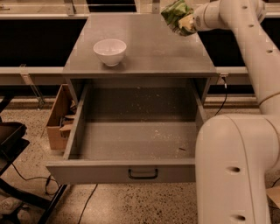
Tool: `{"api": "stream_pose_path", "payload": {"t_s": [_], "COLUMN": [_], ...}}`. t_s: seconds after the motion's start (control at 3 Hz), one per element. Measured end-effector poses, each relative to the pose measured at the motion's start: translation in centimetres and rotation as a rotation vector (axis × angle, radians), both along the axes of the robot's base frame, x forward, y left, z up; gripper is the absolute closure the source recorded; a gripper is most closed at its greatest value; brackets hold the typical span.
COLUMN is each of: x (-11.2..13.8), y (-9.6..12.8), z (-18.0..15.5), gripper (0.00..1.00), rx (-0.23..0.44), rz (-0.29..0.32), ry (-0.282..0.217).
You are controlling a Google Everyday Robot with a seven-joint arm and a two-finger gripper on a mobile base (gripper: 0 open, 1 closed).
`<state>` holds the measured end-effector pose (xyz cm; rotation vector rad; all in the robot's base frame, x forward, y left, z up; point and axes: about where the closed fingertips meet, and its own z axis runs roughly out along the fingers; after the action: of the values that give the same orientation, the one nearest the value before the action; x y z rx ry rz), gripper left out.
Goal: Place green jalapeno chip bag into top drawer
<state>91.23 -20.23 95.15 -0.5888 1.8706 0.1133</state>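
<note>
Pinching the green jalapeno chip bag (174,12) in the pincer (187,24), fingers pressed onto the bag's lower right edge. Holding both high at the top right, over the far right corner of the grey worktop (153,52), with the bag apparently lifted off the surface, crumpled and partly cut by the upper edge of the view. Reaching there with 1 white arm (251,52), running down the right side to a bulky white body (234,175) in the near right corner. On the worktop, 1 white bowl (110,51), upright, left of centre, well apart from the bag. Below the worktop, the top drawer (131,144) pulled out toward the camera, grey floor dotted with pale specks, flat front panel nearest, 1 small black handle (142,174) at its centre. Left of the drawer, on the speckled ground, 1 open cardboard box (57,116) just beside the cabinet side.
</note>
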Motion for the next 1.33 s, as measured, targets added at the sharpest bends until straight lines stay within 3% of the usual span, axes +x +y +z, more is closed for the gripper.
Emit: {"api": "stream_pose_path", "payload": {"t_s": [0.33, 0.67, 1.0, 1.33], "x": [-4.4, -10.9, -18.3, -23.8], "y": [-0.8, -1.2, -0.5, 0.5], "z": [3.6, 6.7, 8.0, 2.5], "gripper": [1.00, 1.00, 1.00, 1.00], "rx": [-0.145, -0.271, -0.335, -0.337], "rz": [0.043, 0.081, 0.147, 0.237], "ry": [0.007, 0.052, 0.110, 0.239]}}
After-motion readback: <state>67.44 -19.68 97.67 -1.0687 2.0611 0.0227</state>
